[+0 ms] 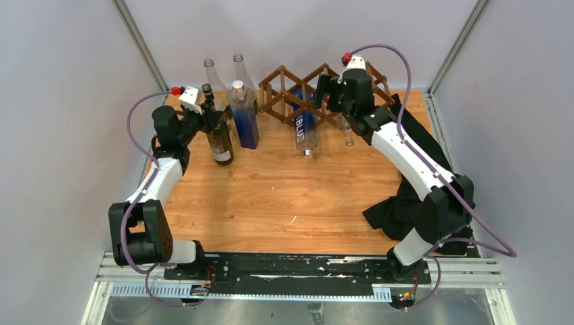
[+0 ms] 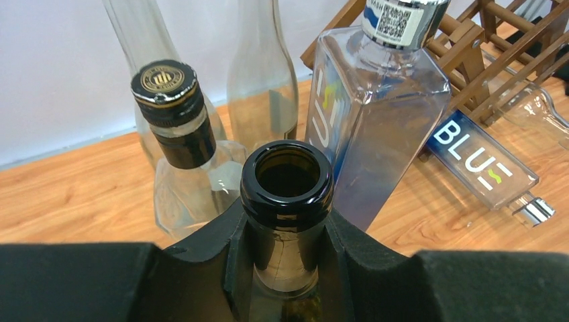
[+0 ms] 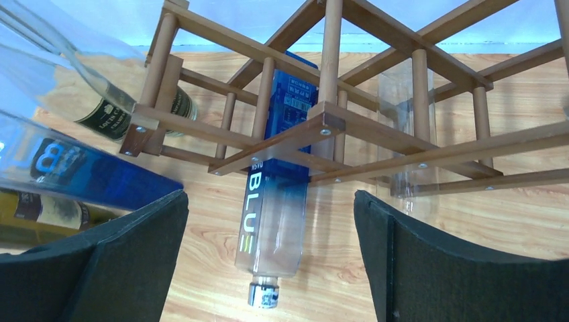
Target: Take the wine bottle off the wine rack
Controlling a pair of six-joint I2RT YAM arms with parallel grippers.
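seven bottles, one wine rack [image 3: 322, 124], two tools.
two lie in rack cells: a blue-tinted bottle [image 3: 272, 215] lettered "blue" and a plain clear bottle [image 3: 402, 134]. five stand on the desk [image 1: 284, 196] left of the rack: the dark wine bottle [image 2: 287, 181], mouth open, neck clamped in the left tool [image 2: 287, 255]; a square blue bottle [image 2: 376, 114] with a qr sticker; a black-capped bottle [image 2: 178, 127] with a gold emblem; two tall clear bottles [image 2: 134, 33] [image 2: 262, 67]. the right tool [image 3: 268, 221] gapes wide before the rack.

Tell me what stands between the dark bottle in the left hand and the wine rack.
An upright square blue-tinted bottle, between the dark bottle in the left hand and the wine rack; the top view shows it.
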